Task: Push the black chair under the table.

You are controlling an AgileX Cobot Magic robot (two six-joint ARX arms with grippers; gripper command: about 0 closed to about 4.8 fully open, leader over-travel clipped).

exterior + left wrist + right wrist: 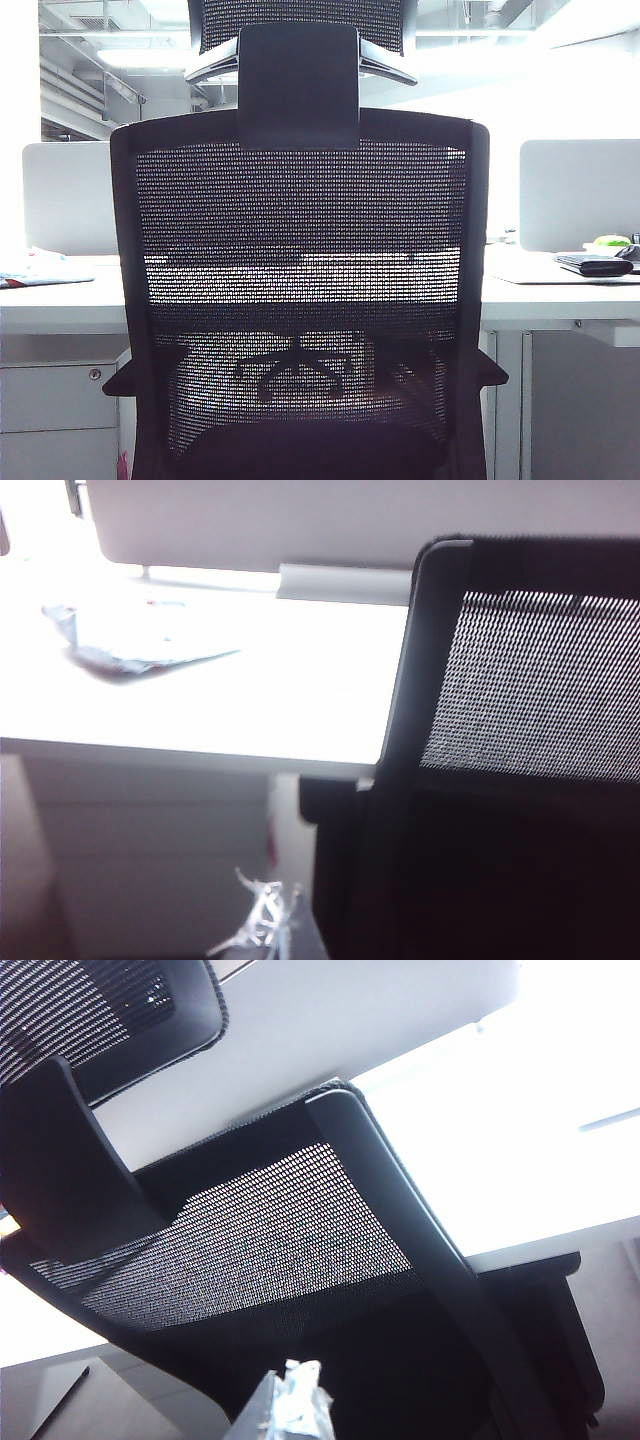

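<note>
One black chair fills most of the exterior view, seen from behind, its back facing the camera and its front toward the counter. Its mesh back sits inside a solid black frame, with one rectangular headrest bracket at 12 o'clock and one mesh headrest above that. Two short armrests show, one at 8 o'clock and one at 4 o'clock. Through the mesh a chair base is faintly seen.

One long white counter runs across behind the chair, its top edge level with the middle of the chair back. Two light grey divider panels stand on it, one at 9 o'clock and one at 3 o'clock. One drawer cabinet with a round lock sits below the top at 8 o'clock.

On the counter lie some crumpled papers at 9 o'clock, one flat black case at 3 o'clock, and one small green item just behind it.

The left gripper shows only as blurred silvery fingers, just beside the chair's frame edge and in front of the cabinet; the right gripper shows likewise, close against the lower mesh back. Whether either pair of fingers is spread or pressed together I cannot tell.
</note>
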